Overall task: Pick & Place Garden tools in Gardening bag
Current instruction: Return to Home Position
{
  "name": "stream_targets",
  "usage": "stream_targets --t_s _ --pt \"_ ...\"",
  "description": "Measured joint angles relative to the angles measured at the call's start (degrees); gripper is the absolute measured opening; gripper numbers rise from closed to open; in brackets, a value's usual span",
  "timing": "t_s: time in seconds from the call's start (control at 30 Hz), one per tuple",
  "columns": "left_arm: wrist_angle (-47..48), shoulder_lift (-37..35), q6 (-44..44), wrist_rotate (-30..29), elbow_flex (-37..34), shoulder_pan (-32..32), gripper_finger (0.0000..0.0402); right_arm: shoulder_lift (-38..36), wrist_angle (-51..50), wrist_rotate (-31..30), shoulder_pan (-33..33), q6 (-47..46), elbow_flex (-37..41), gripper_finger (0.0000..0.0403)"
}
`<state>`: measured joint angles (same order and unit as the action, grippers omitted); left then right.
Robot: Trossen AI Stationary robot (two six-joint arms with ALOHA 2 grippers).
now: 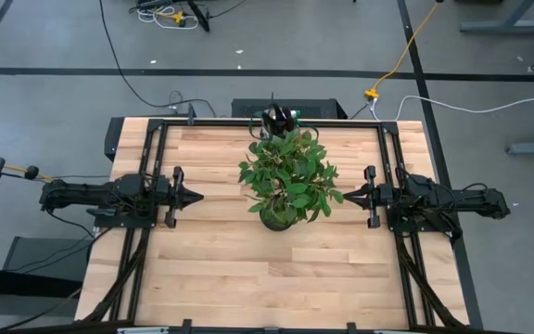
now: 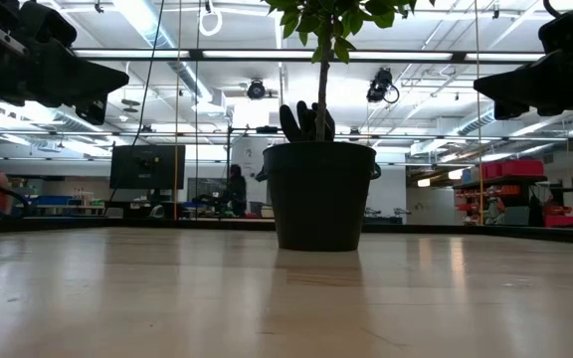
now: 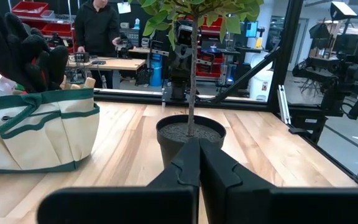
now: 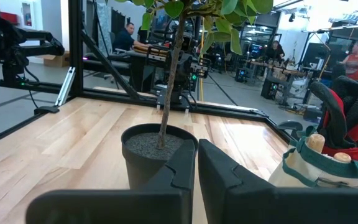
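Observation:
The gardening bag [image 3: 39, 134], cream fabric with green trim, stands on its base at the table's far edge, behind a potted plant [image 1: 286, 181]. Black-and-red gloves [image 3: 20, 50] and wooden tool handles [image 4: 316, 143] stick up out of its top; in the right wrist view the bag [image 4: 328, 171] shows at the side. From above, only the dark gloves [image 1: 278, 118] and the bag's green handles show past the leaves. My left gripper [image 1: 197, 196] hovers shut at the table's left, pointing level at the plant. My right gripper [image 1: 346, 196] hovers shut at the right, facing it. Neither holds anything.
The plant's dark pot [image 2: 318, 194] stands mid-table between the two grippers, its foliage spreading wide above. A black frame rail [image 1: 276, 122] runs around the table. People and workbenches show in the room beyond. Bare wood [image 1: 267, 278] lies toward the near edge.

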<state>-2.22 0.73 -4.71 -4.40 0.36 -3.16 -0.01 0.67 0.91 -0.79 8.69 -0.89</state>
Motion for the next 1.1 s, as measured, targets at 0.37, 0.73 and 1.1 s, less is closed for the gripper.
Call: stream_targets --t_s 0.37,0.73,1.1 --pt "-0.07 0.00 0.63 -0.11 0.00 0.00 0.0044 0.00 0.00 0.00 -0.01 0.00 -0.01 0.0025" --pt "-0.07 0.00 0.46 0.09 0.00 0.00 0.0048 0.00 0.00 -0.01 -0.01 0.00 0.00 0.0025" --pt "-0.09 0.00 0.44 0.13 0.00 -0.01 0.0048 0.00 0.00 -0.01 -0.01 0.00 -0.01 0.0025"
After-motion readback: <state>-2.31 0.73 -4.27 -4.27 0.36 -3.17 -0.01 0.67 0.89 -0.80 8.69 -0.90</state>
